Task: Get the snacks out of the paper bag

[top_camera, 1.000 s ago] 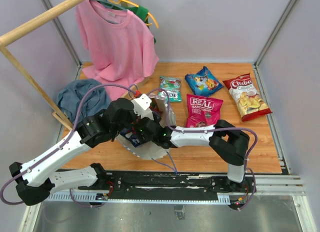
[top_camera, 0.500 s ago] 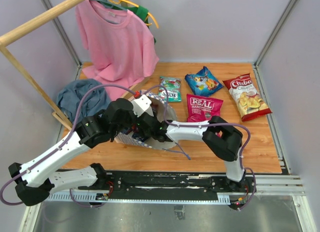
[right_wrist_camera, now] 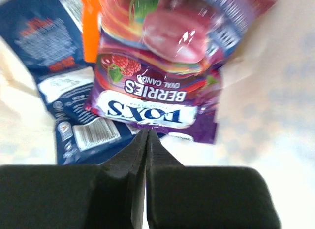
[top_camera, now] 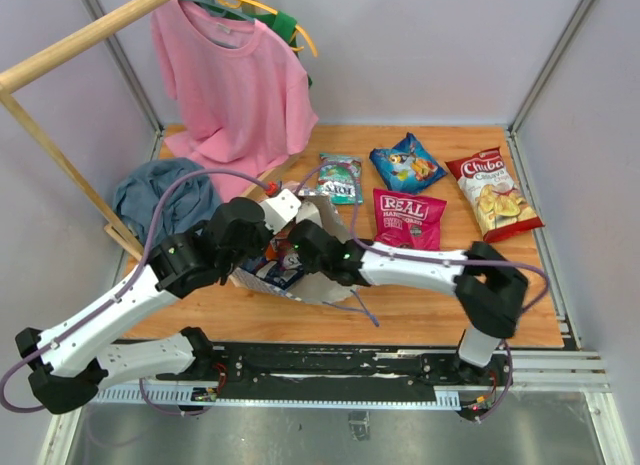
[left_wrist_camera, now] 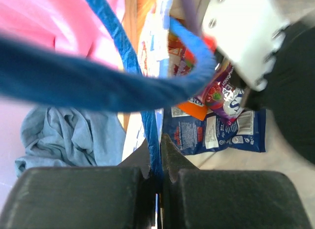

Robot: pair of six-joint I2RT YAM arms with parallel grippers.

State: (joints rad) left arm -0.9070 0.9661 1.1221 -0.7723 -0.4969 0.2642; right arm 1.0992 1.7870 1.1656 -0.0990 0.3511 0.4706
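Observation:
The paper bag [top_camera: 312, 283] lies on its side at the table's near left, mouth held up. My left gripper [left_wrist_camera: 160, 140] is shut on its blue cord handle [left_wrist_camera: 151, 121]. Inside lie a purple "FOX'S" berries packet [right_wrist_camera: 157, 71] and a dark blue packet [right_wrist_camera: 54, 66]. My right gripper [right_wrist_camera: 147, 132] reaches into the bag and is shut, its tips over the purple packet's lower edge. In the top view both grippers are buried at the bag's mouth [top_camera: 285, 253]. Outside the bag lie a teal packet [top_camera: 341, 178], a blue bag [top_camera: 406, 163], the "REAL" bag [top_camera: 407, 220] and the "Chiba" chips [top_camera: 492, 193].
A pink T-shirt [top_camera: 235, 85] hangs from a wooden rack [top_camera: 60, 60] at the back left. A blue-grey cloth [top_camera: 165, 195] is heaped left of the bag. Grey walls close in the wooden table [top_camera: 500, 295] on three sides.
My right arm has drawn back up and to the right and its gripper has gone from open to shut at the purple packet. The left gripper keeps hold of the handle.

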